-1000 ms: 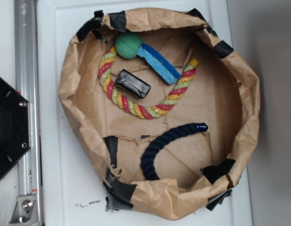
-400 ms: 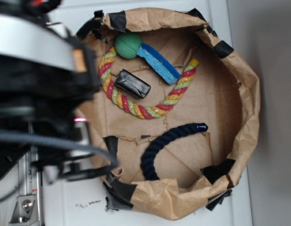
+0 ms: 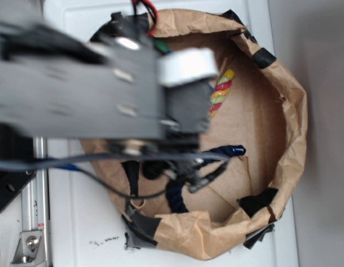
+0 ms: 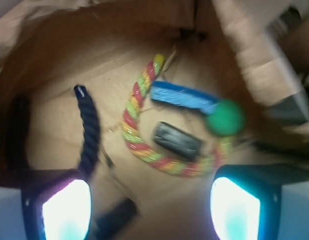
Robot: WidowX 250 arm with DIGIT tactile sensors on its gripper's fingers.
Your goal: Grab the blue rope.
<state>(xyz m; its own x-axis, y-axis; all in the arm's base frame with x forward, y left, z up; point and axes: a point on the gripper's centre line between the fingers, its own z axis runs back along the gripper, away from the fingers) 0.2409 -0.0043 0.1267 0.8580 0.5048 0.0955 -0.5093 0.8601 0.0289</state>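
Surface: white tabletop [image 3: 77, 222], with a metal rail [image 3: 35, 211] along its left edge in the exterior view.
Container: one brown paper basket [image 3: 291, 122], crumpled, its rim patched with black tape; all the loose things lie on its floor.
Arm: one blurred grey and black robot arm [image 3: 94, 89] covers the left and upper part of the basket in the exterior view, with dark cables trailing under it.
Gripper: one gripper [image 4: 149, 205], jaws spread wide; its two fingers [image 4: 62, 210] show at the bottom corners of the wrist view with bare paper between them. It holds nothing. Whether the left finger touches the rope below it cannot be told.
Blue rope: one blue rope [image 4: 88, 132], dark navy and twisted, lying curved on the basket floor, its glossy capped end away from the gripper. In the wrist view its near part runs down to the left finger.
Striped rope: one red-yellow-green rope [image 4: 137, 135], curved, just beside the blue rope but apart from it.
Blue block: one flat blue sponge-like block [image 4: 184, 97], its end against the ball.
Ball: one green ball [image 4: 224, 117].
Black piece: one small black block [image 4: 177, 141] inside the curve of the striped rope.
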